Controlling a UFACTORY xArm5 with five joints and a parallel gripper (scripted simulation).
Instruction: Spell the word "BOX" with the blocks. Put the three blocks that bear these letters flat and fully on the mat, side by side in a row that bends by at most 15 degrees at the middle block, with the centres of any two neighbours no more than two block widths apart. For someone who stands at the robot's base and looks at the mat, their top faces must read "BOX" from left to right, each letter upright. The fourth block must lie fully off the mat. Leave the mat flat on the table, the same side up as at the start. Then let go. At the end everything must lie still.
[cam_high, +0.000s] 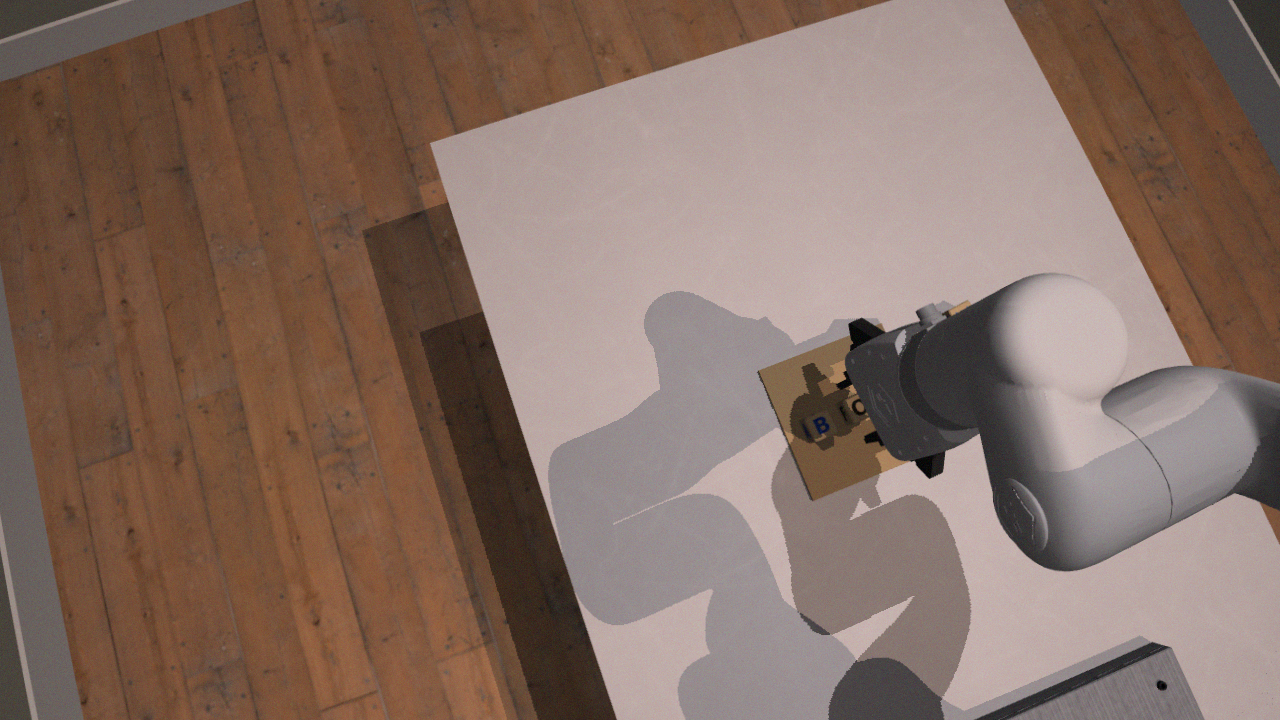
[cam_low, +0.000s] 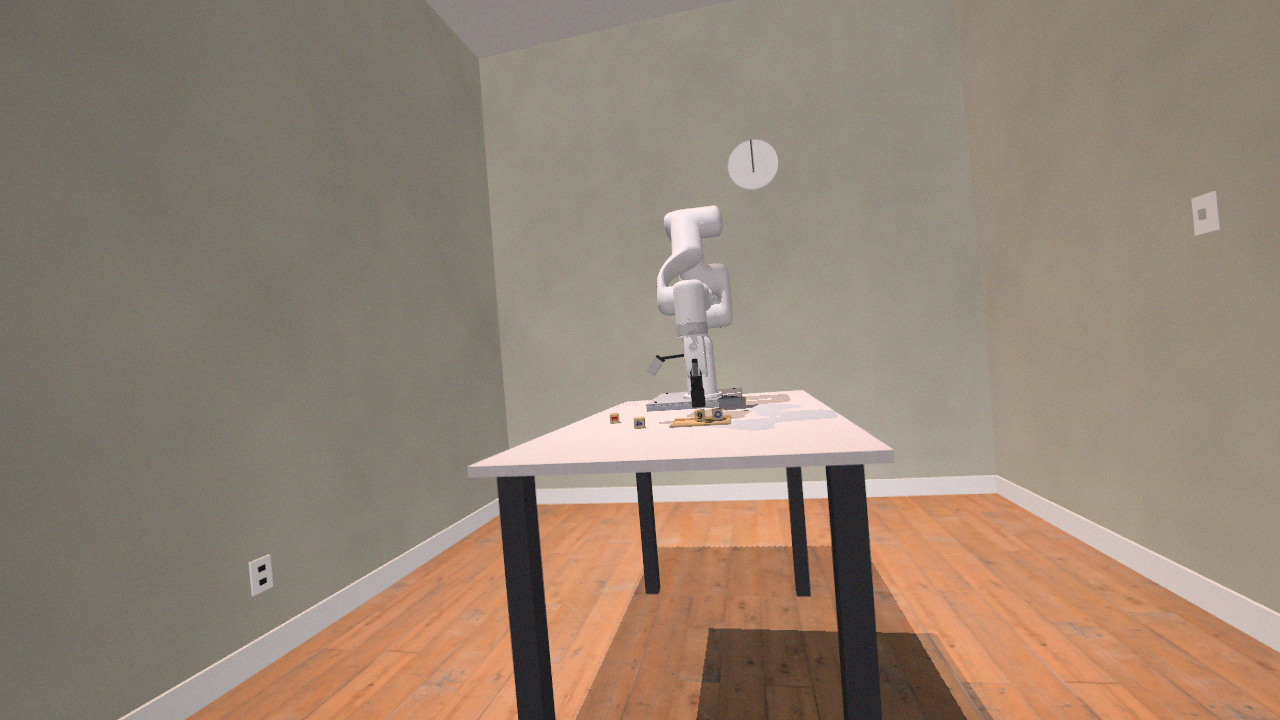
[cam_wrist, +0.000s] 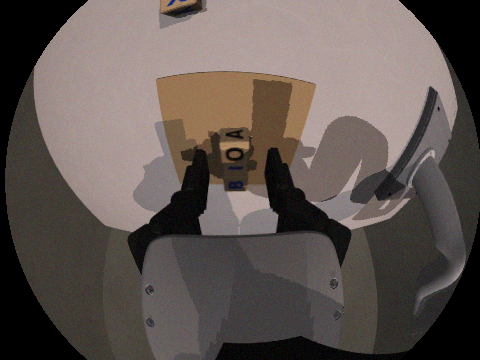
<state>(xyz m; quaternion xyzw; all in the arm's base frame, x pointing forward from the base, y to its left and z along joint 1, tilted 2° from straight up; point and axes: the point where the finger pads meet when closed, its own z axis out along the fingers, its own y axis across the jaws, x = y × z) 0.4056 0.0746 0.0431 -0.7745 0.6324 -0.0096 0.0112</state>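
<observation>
Hovering, the parted, empty claw (cam_high: 860, 410) (cam_low: 697, 404) (cam_wrist: 236, 161) nears blocks reading "B" (cam_high: 820, 425) (cam_wrist: 236, 185) and "O" (cam_high: 860, 408) (cam_wrist: 235, 154).

High top view tilted over the table (cam_high: 760, 179) (cam_low: 680, 447) (cam_wrist: 300, 50) — distant exterior facing the table end, close wrist view — all sharing mat (cam_high: 841, 474) (cam_low: 684, 422) (cam_wrist: 200, 100).

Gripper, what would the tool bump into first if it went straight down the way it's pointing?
Probably the O block or the mat right by it; depth under the tool is unclear.
</observation>
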